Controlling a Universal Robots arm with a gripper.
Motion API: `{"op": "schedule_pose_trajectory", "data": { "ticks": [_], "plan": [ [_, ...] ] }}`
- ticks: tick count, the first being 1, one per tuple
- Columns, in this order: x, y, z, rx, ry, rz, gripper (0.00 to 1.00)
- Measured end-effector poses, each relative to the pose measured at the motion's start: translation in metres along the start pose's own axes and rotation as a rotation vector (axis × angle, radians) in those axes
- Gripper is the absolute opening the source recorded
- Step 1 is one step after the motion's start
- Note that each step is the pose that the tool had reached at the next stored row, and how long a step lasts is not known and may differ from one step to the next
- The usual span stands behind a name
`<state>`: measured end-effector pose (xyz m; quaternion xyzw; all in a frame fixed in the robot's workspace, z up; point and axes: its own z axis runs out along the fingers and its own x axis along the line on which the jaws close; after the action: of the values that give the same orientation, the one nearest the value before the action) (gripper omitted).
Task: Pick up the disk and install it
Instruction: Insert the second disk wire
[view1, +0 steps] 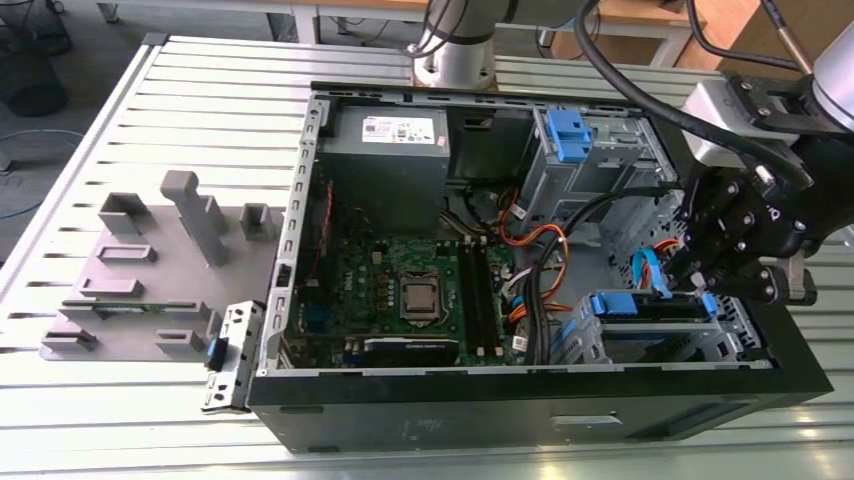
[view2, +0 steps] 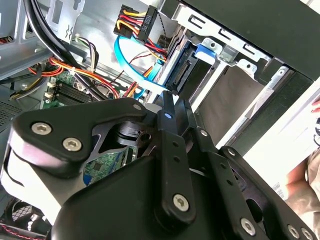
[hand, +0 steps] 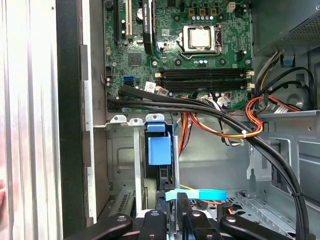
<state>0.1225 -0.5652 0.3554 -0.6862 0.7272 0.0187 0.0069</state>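
Disk (view1: 650, 306) sits on its edge in a metal slot in the corner of the open computer case (view1: 534, 400), low down on the exterior view's right. Its blue plastic handle (hand: 159, 150) shows in the first wrist view, at the end of the slot. In the second wrist view the disk (view2: 186, 70) looks grey, with blue at its sides, and it is tucked between thin metal walls.

The gripper (view1: 701, 290) hangs just beside the disk, over that same corner of the case. Its black fingers (view2: 167, 107) are pressed close together, and nothing shows between them. I cannot tell if the tips touch the disk.

A flat blue cable (hand: 200, 193) runs across just past the fingertips. Thick black cables (hand: 200, 107) and a bunch of red, orange and yellow wires (hand: 250, 120) lie a bit farther into the case.

Past them is the green board (view1: 400, 270) with a square silver chip (hand: 200, 37) in its middle. A grey box with a white sticker (view1: 387, 140) sits in the far corner of the case. A blue bracket (view1: 567, 135) is in the other far corner.

The case lies on a table of metal slats (view1: 200, 80). A grey tray with upright holders (view1: 147, 270) rests on the table to the exterior view's left, well apart from the disk.
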Motion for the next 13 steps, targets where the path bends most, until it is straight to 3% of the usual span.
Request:
{"op": "schedule_pose_trajectory", "data": {
  "ticks": [13],
  "plan": [
    [-0.0076, 0.0004, 0.0004, 0.0000, -0.0001, 0.000, 0.24]
  ]
}}
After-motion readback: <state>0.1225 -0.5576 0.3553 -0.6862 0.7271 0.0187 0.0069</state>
